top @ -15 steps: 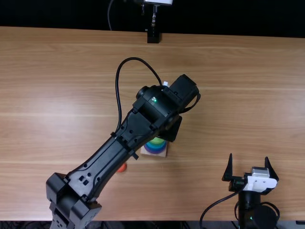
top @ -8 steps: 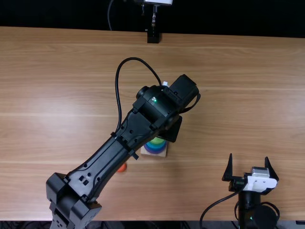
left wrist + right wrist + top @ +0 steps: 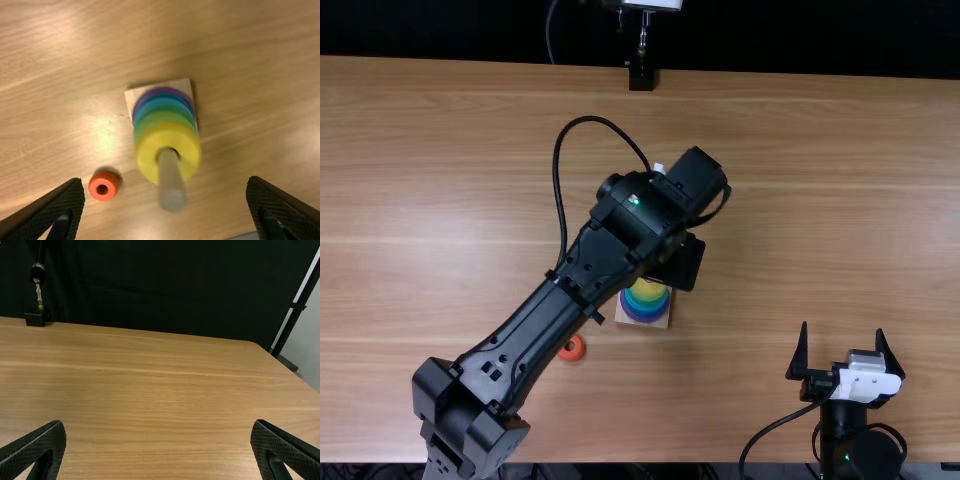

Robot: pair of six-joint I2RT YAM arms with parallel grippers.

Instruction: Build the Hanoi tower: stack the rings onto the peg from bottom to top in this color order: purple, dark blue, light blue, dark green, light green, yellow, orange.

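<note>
**Final placement: one component outstanding**

Top view: The left arm (image 3: 545, 320) extends over the square wooden base (image 3: 663, 322), which carries the coloured ring stack (image 3: 645, 303). The small orange ring (image 3: 572, 348) lies on the light brown wooden table (image 3: 820, 150), near the base but apart from it. The right gripper (image 3: 842, 328) is beside the table's near edge, its jaws wide and empty; this position probably leaves the work zone to the other arm.

Left wrist view: The left gripper (image 3: 165, 180) is above the stack with jaws wide, gripping nothing. This clearance presumably serves either a release just completed or the next pick-up. The yellow ring (image 3: 145, 155) surrounds the pale upright peg (image 3: 172, 187) and tops the purple, blue and green layers. The peg's exposed end leaves room for the orange ring, which lies flat, hole upward, a suitable attitude for threading. Next step, by judgement: grasp it squarely and centre it over the peg; an off-centre descent could catch the rim.

Right wrist view: Both fingers (image 3: 37, 452) stand well apart, with bare tabletop between them.
</note>
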